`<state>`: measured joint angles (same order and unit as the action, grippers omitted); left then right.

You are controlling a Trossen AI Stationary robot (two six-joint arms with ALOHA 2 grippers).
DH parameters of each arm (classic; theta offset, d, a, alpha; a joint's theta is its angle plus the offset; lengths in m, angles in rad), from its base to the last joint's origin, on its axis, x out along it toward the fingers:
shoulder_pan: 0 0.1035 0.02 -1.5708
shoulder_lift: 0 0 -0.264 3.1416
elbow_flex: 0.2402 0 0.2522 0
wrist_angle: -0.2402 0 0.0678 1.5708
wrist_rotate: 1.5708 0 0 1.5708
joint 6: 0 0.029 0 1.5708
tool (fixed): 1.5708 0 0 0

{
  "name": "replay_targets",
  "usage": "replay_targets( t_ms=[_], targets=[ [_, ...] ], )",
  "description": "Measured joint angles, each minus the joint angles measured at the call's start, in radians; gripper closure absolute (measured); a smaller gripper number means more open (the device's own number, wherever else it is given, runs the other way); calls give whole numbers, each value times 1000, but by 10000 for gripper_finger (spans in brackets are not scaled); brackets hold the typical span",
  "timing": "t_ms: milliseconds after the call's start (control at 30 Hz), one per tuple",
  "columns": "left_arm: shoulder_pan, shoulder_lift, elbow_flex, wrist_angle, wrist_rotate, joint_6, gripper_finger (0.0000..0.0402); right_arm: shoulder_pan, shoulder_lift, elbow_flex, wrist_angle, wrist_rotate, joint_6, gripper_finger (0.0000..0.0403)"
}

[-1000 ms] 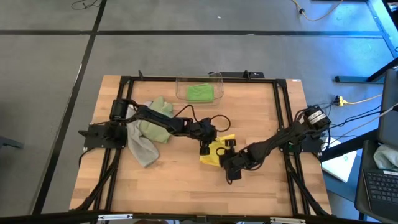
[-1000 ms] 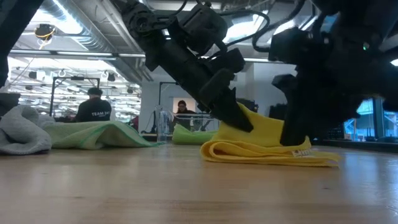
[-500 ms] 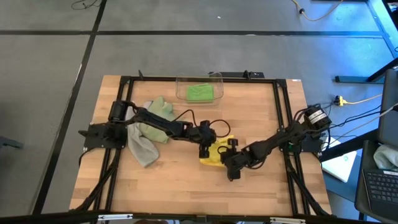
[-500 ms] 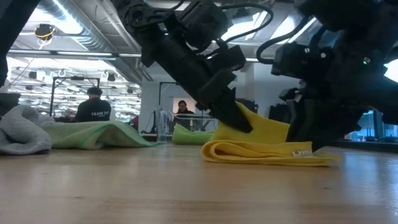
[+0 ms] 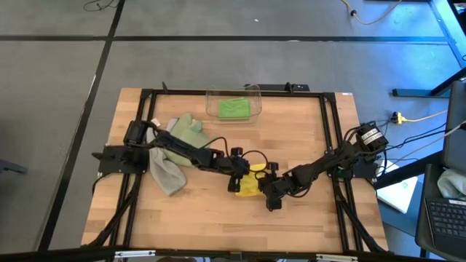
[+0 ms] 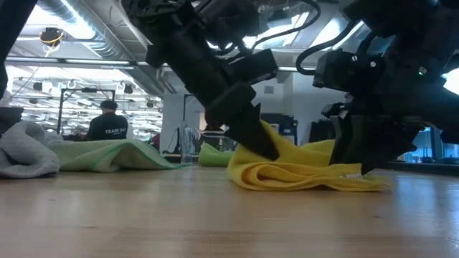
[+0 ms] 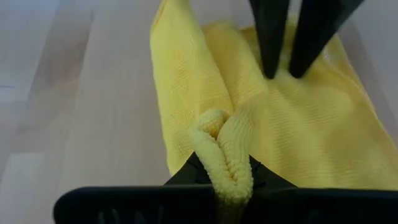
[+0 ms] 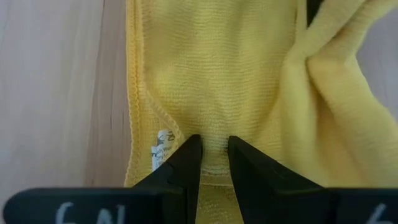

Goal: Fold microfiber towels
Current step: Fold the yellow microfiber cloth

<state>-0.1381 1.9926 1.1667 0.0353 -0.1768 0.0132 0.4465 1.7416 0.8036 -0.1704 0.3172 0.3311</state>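
Observation:
The yellow towel (image 5: 253, 175) lies bunched and partly folded on the wooden table, near the middle. My left gripper (image 5: 237, 183) reaches in from the left and is shut on a raised fold of it (image 6: 262, 147). My right gripper (image 5: 263, 189) comes from the right and is part open at the towel's other end (image 6: 351, 163), beside a white label (image 8: 160, 149). A pale sage green towel (image 5: 186, 137) and a grey towel (image 5: 166, 173) lie in a heap at the left, under my left arm. A bright green towel (image 5: 234, 108) lies in the clear bin. My left gripper pinches a bunched-up fold of the yellow towel (image 7: 224, 155) between its two fingers, several layers thick. The fingers slant down from the table's left. The fold is held a little above the table, and the rest of the towel lies on the wood. My right gripper holds its two fingertips apart on the yellow towel (image 8: 213, 146), close to the hemmed edge with the label. The fingers point steeply down from the right. That end of the towel stays down on the table (image 6: 358, 185).
The clear plastic bin (image 5: 218, 98) stands at the table's far edge, in the middle. A black frame (image 5: 331, 145) runs around the tabletop. Bare wood lies toward the near edge (image 5: 218, 218). In the low view, people show in the room beyond the table.
My left gripper has moved toward the table's near left with the fold still pinched. The yellow towel's upper layer has been drawn along with it, so the neat flat stack now stands rumpled and bunched. The end under my right gripper has stayed where it was.

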Motion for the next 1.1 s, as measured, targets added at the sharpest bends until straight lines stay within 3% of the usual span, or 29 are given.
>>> replay_targets(
  t_ms=[233,533,967,1100],
  targets=[
    [-21,0,0,1,-1,-11,401,0,0,0,-3,2,-22,315],
    [-32,-57,-1,-22,-183,-10,401,-12,1,1,-11,-6,-23,315],
    [-101,-83,-1,-15,-178,-11,401,-13,2,4,-22,-6,-23,315],
    [-110,-82,-1,54,-181,-3,401,-13,4,31,-55,-5,-38,315]
  ],
)
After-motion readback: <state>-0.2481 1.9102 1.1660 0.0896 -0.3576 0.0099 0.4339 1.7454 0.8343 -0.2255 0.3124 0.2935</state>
